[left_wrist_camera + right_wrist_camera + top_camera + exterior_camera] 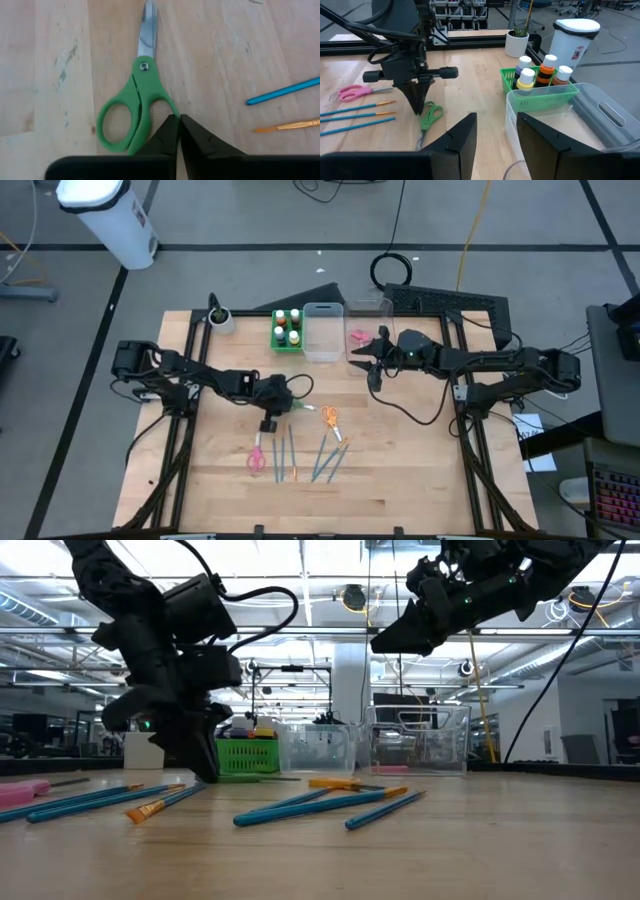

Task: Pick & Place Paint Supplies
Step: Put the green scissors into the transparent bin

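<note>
Left gripper (178,131) is down on the table with its fingers pinched together right at the handle of the green scissors (134,112). They look closed against the edge of one loop, but I can't tell if they've actually caught it or just shut beside it; the scissors lie flat on the wood.

Right gripper (495,135) hangs up over the clear bins (322,330) at the back, fingers parted, nothing in them that I can see.

Progress-wise I'd say it's early-ish. The paint bottles (287,326) already stand in the green tray (286,346), and something pink sits in the second clear bin (367,332), maybe pink-handled scissors, hard to say. Still out on the table: the orange scissors (330,419), the pink scissors (256,459) and a bunch of brushes (325,459).

Hard to make out: the low view partly hides the green scissors behind the left gripper, and the brush count is fuzzy from above.
</note>
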`<state>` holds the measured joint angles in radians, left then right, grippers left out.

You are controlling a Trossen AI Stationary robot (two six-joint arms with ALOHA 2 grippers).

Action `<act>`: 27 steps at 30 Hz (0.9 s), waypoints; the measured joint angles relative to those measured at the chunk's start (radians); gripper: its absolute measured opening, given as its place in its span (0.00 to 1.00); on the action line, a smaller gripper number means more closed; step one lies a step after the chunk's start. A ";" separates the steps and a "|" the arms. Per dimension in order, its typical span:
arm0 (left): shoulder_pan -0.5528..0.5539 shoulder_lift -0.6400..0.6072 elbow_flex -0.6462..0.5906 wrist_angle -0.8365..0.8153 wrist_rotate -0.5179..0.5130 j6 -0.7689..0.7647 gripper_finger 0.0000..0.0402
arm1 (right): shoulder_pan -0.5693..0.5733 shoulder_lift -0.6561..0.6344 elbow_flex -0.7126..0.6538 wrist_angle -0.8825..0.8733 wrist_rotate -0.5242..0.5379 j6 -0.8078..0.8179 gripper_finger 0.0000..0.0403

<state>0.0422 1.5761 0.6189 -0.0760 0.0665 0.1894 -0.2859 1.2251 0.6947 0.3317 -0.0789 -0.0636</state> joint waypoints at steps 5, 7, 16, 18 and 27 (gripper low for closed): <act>0.000 0.000 -0.001 -0.004 0.005 -0.061 0.06 | 0.000 0.000 0.000 0.000 0.000 0.040 0.32; 0.000 0.000 -0.001 -0.003 0.008 -0.057 0.03 | 0.000 0.000 0.000 0.000 -0.001 0.045 0.32; -0.034 -0.099 0.004 0.017 -0.083 -0.090 0.01 | 0.000 0.000 0.000 0.000 -0.001 0.052 0.32; -0.046 -0.142 0.016 0.027 -0.103 -0.091 0.01 | 0.000 0.000 0.000 0.000 -0.001 0.052 0.32; -0.129 -0.274 0.052 0.248 -0.310 0.037 0.01 | 0.022 0.000 0.001 -0.002 -0.002 0.140 0.32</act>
<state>-0.0873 1.3024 0.6710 0.1724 -0.2439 0.2264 -0.2642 1.2251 0.6956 0.3298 -0.0812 0.0765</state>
